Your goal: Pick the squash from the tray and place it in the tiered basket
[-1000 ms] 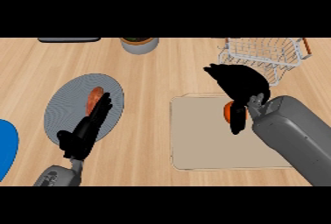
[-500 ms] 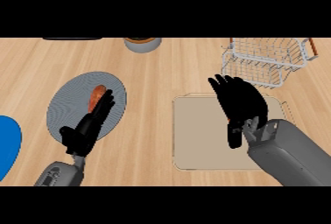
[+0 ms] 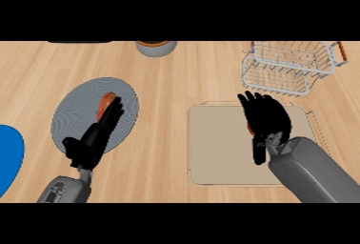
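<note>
Head view: our right hand (image 3: 265, 119) sits over the beige tray (image 3: 218, 147), fingers straight and spread, pointing up-view toward the basket (image 3: 290, 66); it's open, w/ nothing visibly gripped. We can see only a sliver of the squash in this view. A little orange shows beside the right hand, over the tray; the rest may be hidden beneath the palm, but that's not visible. The fingertips stop short of the basket's near rim, w/ a strip of bare counter (image 3: 183, 81) between them. The basket is white wire w/ an orange handle at its right end, standing at upper right, just beyond the tray's far right corner. Our left hand (image 3: 95, 138) rests over the grey plate (image 3: 70, 112) at left, fingers extended and relaxed, also open, holding nothing. An orange item (image 3: 105, 102) lies on the plate at the left hand's fingertips, partly covered by them; can't tell what it is. A blue plate (image 3: 8, 157) is cut by the left edge, and a grey bowl (image 3: 155, 47) sits at top center.
</note>
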Robot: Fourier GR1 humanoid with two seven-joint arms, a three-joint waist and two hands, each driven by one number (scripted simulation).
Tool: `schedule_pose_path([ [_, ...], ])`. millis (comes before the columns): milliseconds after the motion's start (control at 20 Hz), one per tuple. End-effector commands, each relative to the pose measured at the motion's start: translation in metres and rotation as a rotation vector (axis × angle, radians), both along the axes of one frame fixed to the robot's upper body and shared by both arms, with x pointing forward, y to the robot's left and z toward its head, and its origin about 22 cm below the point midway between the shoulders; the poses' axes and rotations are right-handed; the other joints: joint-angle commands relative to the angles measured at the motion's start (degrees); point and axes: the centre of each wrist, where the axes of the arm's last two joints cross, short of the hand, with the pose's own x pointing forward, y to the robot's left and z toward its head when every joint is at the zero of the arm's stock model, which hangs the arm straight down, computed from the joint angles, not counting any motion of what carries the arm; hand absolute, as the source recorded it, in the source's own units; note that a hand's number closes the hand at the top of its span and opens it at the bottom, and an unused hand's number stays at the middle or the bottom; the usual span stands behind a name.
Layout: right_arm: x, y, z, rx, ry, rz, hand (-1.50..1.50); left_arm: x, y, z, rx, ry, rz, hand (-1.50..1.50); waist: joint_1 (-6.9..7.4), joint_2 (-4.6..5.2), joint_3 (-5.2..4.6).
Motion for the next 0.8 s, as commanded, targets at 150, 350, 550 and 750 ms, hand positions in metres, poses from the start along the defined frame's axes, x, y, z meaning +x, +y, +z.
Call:
schedule_pose_path([
  [150, 0.01, -0.024, -0.024, -0.015, 0.011, -0.038, -1.5, -0.002, -0.003, -0.004, -0.008, 0.003, -0.009, 0.0, 0.04, 0.0, -0.01],
  [350, 0.0, -0.023, -0.032, -0.007, 0.003, -0.077, -1.5, -0.008, 0.01, -0.009, 0.003, -0.008, -0.005, 0.0, -0.11, -0.04, -0.01],
  [550, 0.013, -0.027, -0.041, 0.005, 0.004, -0.07, -1.5, 0.001, 0.016, -0.013, -0.001, -0.005, -0.019, 0.0, -0.07, 0.0, -0.02],
  [750, 0.033, -0.051, -0.056, 0.003, 0.037, -0.071, -1.5, 0.004, 0.017, 0.0, 0.0, -0.013, -0.002, 0.0, 0.16, 0.05, 0.0],
])
